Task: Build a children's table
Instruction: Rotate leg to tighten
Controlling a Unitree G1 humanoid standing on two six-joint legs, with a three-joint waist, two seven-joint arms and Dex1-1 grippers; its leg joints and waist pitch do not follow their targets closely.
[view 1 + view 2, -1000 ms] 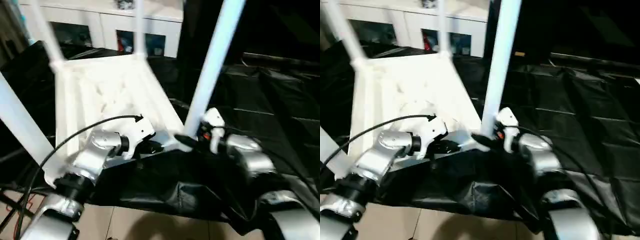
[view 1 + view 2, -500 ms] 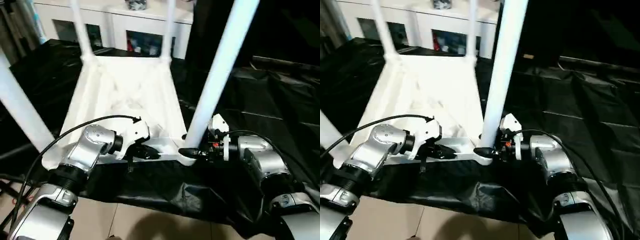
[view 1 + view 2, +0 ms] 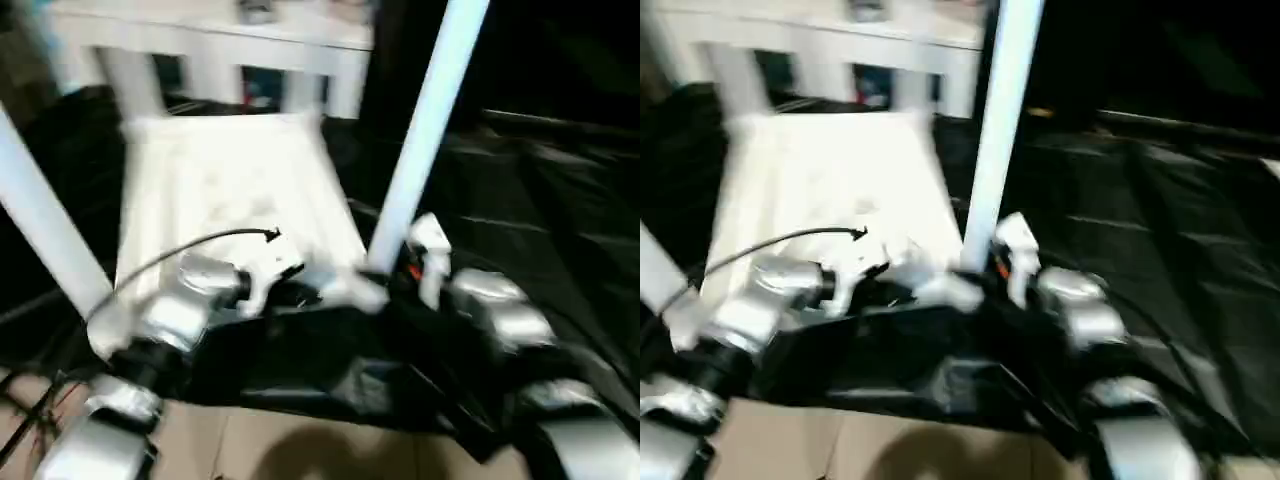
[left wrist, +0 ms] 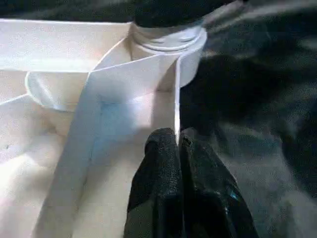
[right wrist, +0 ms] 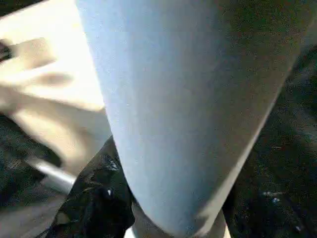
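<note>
Upturned small white plastic children's table (image 3: 230, 200) on the black-sheeted counter (image 3: 560, 200), legs upward. Over the last half second the table's far end has swung leftward while both end effectors kept to its near edge, suggesting repositioning. Left end effector (image 4: 177, 144) is pinched flat on the near rim wall. Right end effector (image 3: 385, 283) sits at the base of the near right white tapering leg (image 3: 425, 130); its fingers have just closed.

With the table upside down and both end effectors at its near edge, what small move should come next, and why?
Probably open the right end effector and close it afresh on the near right leg, low by its socket. The left end effector is already clamped on the thin rim of the table top, steadying it, and the right wrist view shows that leg looming between dark fingers, so a firm grip likely comes before any turning or lifting.
</note>
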